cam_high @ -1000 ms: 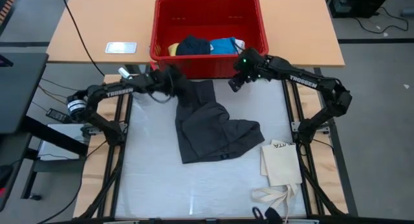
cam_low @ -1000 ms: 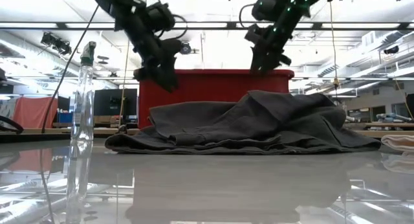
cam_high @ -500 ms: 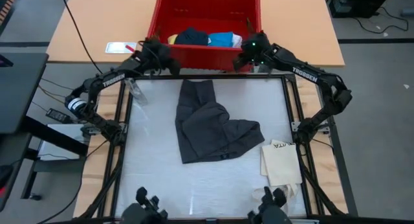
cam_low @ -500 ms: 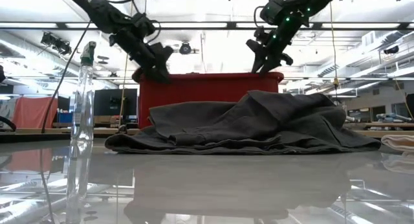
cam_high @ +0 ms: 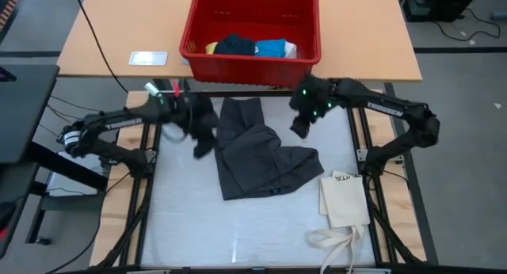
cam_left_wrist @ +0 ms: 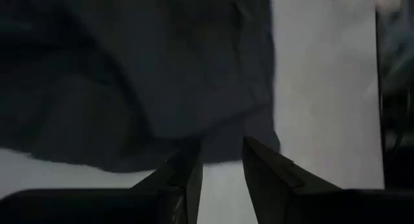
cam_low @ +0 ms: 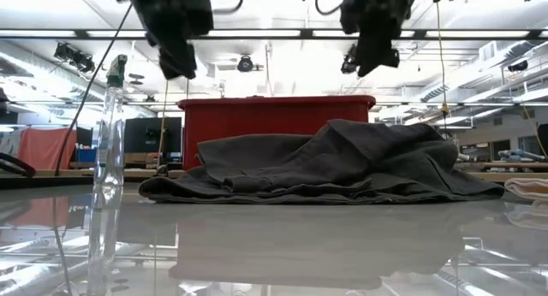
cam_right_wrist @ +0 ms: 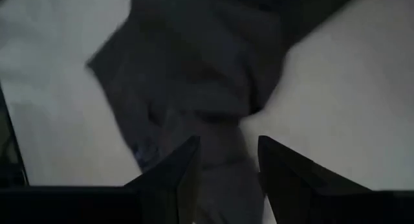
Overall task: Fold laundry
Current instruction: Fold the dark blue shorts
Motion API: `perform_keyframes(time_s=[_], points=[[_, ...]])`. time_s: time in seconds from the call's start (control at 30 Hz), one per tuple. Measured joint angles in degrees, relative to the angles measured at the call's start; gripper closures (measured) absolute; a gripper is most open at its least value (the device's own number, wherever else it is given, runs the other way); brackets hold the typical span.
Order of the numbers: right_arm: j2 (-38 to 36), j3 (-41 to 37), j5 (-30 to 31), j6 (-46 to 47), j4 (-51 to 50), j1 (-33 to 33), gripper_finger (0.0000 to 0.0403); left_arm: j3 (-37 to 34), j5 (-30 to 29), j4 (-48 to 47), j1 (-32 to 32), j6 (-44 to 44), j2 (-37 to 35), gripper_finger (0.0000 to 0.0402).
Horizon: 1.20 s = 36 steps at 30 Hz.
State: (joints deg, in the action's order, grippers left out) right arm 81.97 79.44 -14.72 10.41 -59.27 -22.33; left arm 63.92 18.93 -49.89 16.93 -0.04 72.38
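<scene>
The dark grey cargo shorts (cam_high: 261, 155) lie crumpled flat on the white table top (cam_high: 182, 218); they also show in the low view (cam_low: 325, 163). More laundry, navy, bright blue, yellow and white pieces (cam_high: 253, 47), lies in the red bin (cam_high: 198, 24) past the table's far edge. My left gripper (cam_high: 200, 146) hangs open in the air by the shorts' far left side (cam_left_wrist: 129, 75). My right gripper (cam_high: 300, 129) hangs open above the table by their far right side (cam_right_wrist: 194, 75). In the low view both, left (cam_low: 175, 61) and right (cam_low: 377, 56), are well clear above the cloth.
A flat cream tote bag (cam_high: 345, 199) with long straps lies at the near right of the table. A clear spray bottle (cam_low: 107, 150) stands at the far left corner. A small white card (cam_high: 149, 58) lies on the wooden table left of the bin.
Both grippers first went to the far edge, up to the red bin's front wall, and the bin slid a little farther away. Then both came back toward the near side, rising and tipping more steeply down, to either side of the shorts' far end. The shorts have stayed put.
</scene>
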Motion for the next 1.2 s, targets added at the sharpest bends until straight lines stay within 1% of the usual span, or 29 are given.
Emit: perform_keyframes(time_s=[0.1,0.23,0.3,0.4,0.5,0.63,0.73,0.87,0.97,1.03,1.13,1.2], points=[[-1.0,-2.4,0.1,-2.4,0.3,5.4,0.0241,0.0,-5.7,-0.4,-9.4,-0.2,0.1,0.029],[-0.7,-6.4,-0.3,-2.6,-0.3,11.1,0.0242,-0.5,-11.6,0.0,-20.3,2.6,3.3,0.0289],[-0.5,-8.5,-0.2,-1.7,-0.4,13.8,0.0242,-1.3,-14.6,0.3,-24.1,2.1,5.0,0.0285],[-0.6,-11.5,-0.1,-2.0,1.3,18.4,0.0241,-3.3,-17.1,4.4,-27.5,-1.0,7.7,0.0268],[-0.6,-14.8,1.0,-5.5,2.3,22.4,0.024,-5.9,-18.4,9.3,-29.3,-2.0,10.0,0.0242],[-0.6,-20.9,4.8,-6.2,6.8,26.3,0.0239,-9.5,-19.8,13.8,-29.7,-2.1,12.5,0.0203],[-0.5,-25.3,7.6,-6.1,10.2,27.6,0.0228,-11.8,-19.9,17.7,-29.6,-1.8,14.0,0.018],[-0.5,-30.4,10.9,-5.7,15.9,27.8,0.0208,-14.3,-20.0,25.4,-29.6,1.7,16.3,0.0166],[-0.5,-33.5,10.8,-4.3,20.3,26.7,0.0195,-15.3,-20.0,31.8,-29.7,4.1,18.3,0.0165],[-0.5,-35.6,10.5,-3.6,22.0,26.0,0.0192,-15.7,-19.8,33.5,-29.7,3.2,20.3,0.0171],[-0.5,-38.7,10.4,-1.2,24.2,24.7,0.0195,-15.6,-19.1,34.0,-29.7,1.5,23.4,0.0198],[-0.5,-40.0,10.4,2.5,25.6,23.7,0.0203,-15.5,-19.1,34.5,-29.7,-0.4,25.0,0.0228]])
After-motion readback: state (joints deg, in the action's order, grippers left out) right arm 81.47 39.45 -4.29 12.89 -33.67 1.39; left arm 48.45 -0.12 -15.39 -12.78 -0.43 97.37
